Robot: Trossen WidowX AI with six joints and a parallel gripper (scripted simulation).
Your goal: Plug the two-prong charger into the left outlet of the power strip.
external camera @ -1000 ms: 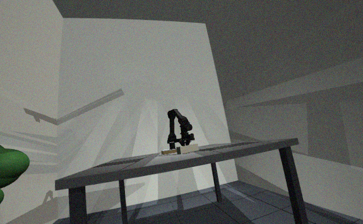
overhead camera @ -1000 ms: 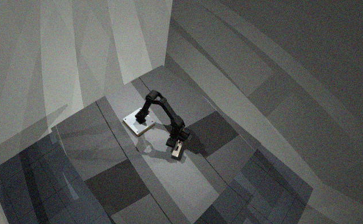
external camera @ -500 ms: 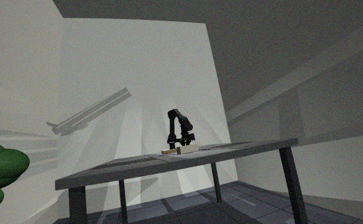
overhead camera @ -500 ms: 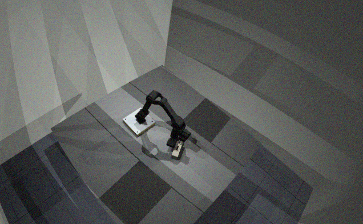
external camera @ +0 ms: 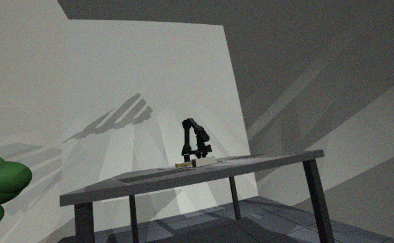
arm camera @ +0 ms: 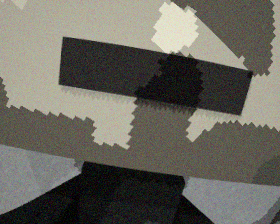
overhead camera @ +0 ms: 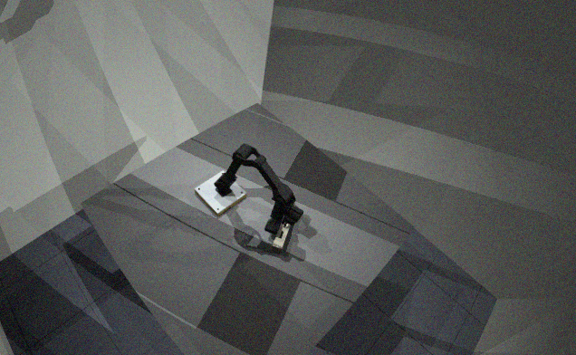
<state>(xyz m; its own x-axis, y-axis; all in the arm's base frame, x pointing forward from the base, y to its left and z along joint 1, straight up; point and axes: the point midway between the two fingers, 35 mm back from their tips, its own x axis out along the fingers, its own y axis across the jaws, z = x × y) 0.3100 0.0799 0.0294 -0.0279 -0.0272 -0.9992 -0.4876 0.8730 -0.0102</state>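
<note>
The power strip is a pale beige block on the table, with a dark band across its top face that fills much of the wrist view. My gripper is low at the strip's near-arm part, fingers pointing down. It is shut on the charger, a black block at the bottom middle of the wrist view, beside the strip's edge in that picture. The prongs, the outlet holes and any contact between charger and strip are hidden or too dark to tell.
The arm stands on a white base plate near the strip. The table carries hard patches of light and shadow. A green rounded plant is at the far left of the exterior view, off the table.
</note>
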